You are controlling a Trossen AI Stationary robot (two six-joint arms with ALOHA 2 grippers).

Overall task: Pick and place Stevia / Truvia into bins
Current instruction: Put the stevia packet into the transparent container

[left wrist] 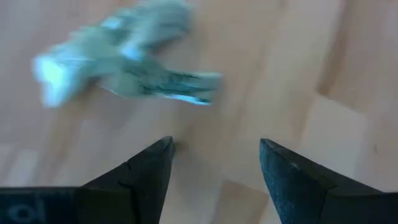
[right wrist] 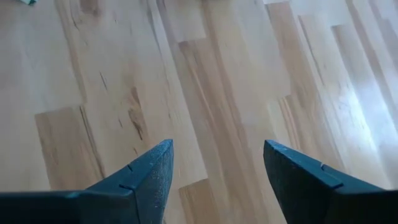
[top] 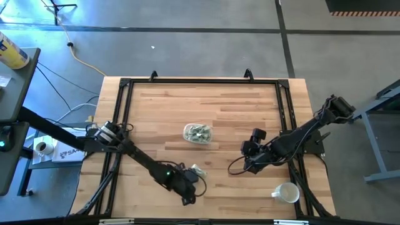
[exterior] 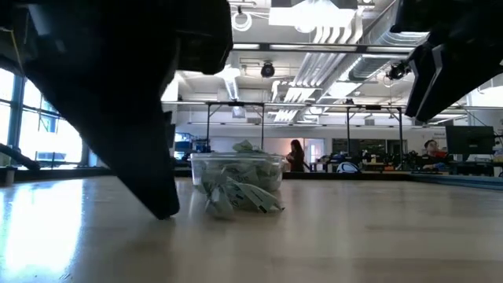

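Observation:
A small pile of green-and-white Stevia packets (top: pixel 198 169) lies flat on the wood near the table's near edge; it also shows in the left wrist view (left wrist: pixel 124 56) and in the low view (exterior: pixel 236 196). The clear bin (top: pixel 197 133) stands mid-table with several packets inside, and in the low view the bin (exterior: pixel 236 169) sits behind the loose pile. My left gripper (left wrist: pixel 214 155) is open, low over the table just short of the pile, touching nothing. My right gripper (right wrist: pixel 217 158) is open above bare wood right of the bin.
A white mug (top: pixel 286 192) stands near the table's near right corner. A black frame (top: pixel 200 81) runs around the tabletop. Bare wood lies between the bin and the far edge. People show far back in the room in the low view.

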